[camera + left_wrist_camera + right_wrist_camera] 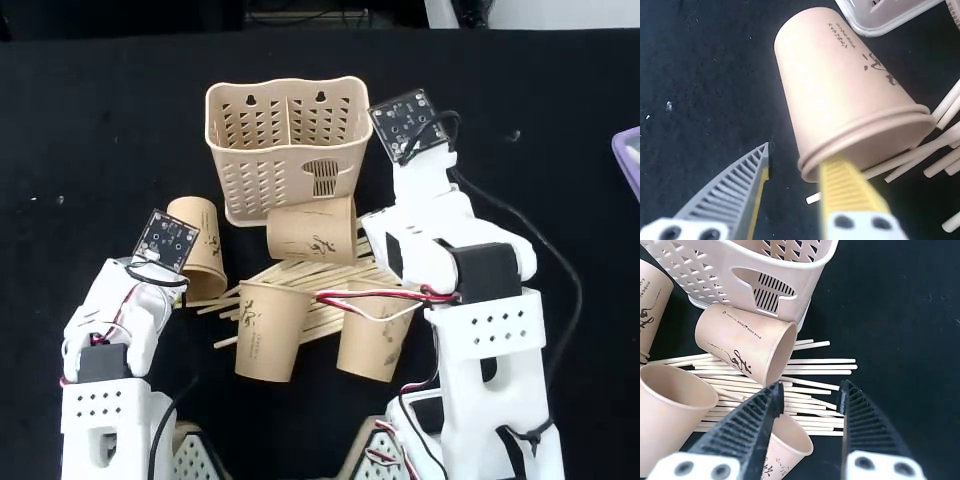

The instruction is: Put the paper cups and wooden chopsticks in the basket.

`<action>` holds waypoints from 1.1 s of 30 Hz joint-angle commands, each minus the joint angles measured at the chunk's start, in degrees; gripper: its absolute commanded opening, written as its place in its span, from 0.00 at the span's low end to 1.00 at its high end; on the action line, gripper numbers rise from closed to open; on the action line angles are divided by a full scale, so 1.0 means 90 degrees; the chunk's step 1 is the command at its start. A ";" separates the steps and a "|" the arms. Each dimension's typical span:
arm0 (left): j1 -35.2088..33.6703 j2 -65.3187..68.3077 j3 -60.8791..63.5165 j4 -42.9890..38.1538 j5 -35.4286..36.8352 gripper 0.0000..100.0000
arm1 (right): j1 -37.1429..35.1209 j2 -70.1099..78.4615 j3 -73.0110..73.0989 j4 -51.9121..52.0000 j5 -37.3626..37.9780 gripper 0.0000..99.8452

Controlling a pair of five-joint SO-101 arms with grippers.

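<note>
A black table (100,120) is seen from above. A beige basket (285,165) stands upright at its far side, and nearer the arms four paper cups lie on their sides over a loose spread of chopsticks (320,275). Nothing is seen inside the basket yet. The left cup (205,255) lies beside the basket's near left corner and a second cup (312,232) lies against the basket's front wall. A middle cup (268,332) and a right cup (375,345) lie nearer the arms. Trouble is judged most likely at the left cup. It is light and round, so it could be rolled or pushed away if the fingers are closed off-centre, and its thin wall could be crushed if it is pinched hard. Chopsticks lying at its rim could also be dragged along and scattered. The left gripper (799,156) is partly open and closing at that cup's rim, with its yellow finger (845,187) overlapping the rim and its grey finger (742,187) out over bare table. Whether the yellow finger is touching the cup or is inside its mouth cannot be told, and nothing is gripped. The right gripper (810,390) is likewise partly open and holds nothing, hanging above the chopsticks and the second cup's mouth.
</note>
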 commanded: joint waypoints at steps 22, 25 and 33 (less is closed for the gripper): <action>-0.0034 -0.0029 -0.3033 0.3243 0.0000 0.03 | 0.0049 -0.0249 -0.0034 -0.0098 0.0068 0.19; -0.0034 -0.0029 -0.3521 0.3643 -0.0010 0.03 | 0.0039 -0.0249 -0.0034 -0.0088 0.0078 0.19; -0.0044 -0.0020 -0.3912 0.4523 -0.0518 0.03 | -0.0410 -0.0376 0.0005 -0.0088 0.0303 0.19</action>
